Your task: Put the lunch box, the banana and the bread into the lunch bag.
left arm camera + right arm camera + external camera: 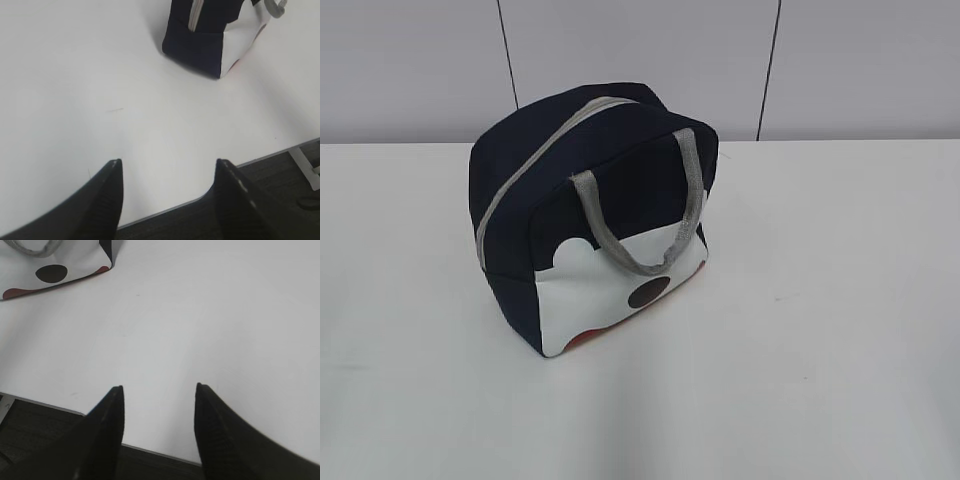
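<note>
The navy-blue lunch bag (590, 215) stands upright on the white table (820, 330), its grey zipper shut and a grey handle hanging down its white front panel. Its corner shows in the left wrist view (200, 45) and its white panel in the right wrist view (55, 270). My left gripper (167, 162) is open and empty above the table's front edge, well short of the bag. My right gripper (159, 387) is open and empty near the front edge, to the bag's right. Neither gripper shows in the exterior view. The lunch box, banana and bread are out of view.
The table's front edge (200, 195) runs under both grippers, with dark floor beyond it (45, 440). A grey panelled wall (640, 60) stands behind the table. A white table leg (307, 165) shows at lower right in the left wrist view.
</note>
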Robot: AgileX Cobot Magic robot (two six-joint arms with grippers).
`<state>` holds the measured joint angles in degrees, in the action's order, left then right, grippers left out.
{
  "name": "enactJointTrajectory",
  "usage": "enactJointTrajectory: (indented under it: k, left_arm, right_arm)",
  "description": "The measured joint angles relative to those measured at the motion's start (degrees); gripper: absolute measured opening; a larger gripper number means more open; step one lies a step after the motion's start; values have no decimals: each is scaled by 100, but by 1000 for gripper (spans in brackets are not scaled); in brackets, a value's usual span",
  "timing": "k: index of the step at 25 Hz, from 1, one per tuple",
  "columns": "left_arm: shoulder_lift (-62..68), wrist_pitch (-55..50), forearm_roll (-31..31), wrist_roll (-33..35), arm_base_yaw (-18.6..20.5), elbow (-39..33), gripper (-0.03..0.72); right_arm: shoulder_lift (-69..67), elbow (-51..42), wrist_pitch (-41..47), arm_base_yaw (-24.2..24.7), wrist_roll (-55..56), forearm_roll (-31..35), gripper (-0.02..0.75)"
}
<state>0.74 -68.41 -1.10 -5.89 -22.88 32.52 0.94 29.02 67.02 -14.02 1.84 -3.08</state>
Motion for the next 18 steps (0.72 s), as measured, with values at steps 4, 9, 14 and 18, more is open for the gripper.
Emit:
enactJointTrajectory:
  k: [4, 9, 14, 18]
  left_arm:
    - [-3, 310, 0, 0, 0, -118, 435]
    - [-3, 484, 37, 49, 0, -217, 435]
    - [-3, 511, 37, 58, 0, -217, 435]
    - [-3, 511, 26, 58, 14, -217, 435]
  right_arm:
    - [0, -32, -75, 0, -24, -21, 361]
    - [4, -46, -75, 0, -23, -30, 360]
    - [4, -46, -75, 0, -23, -112, 361]
    - [4, -46, -75, 0, -84, -260, 360]
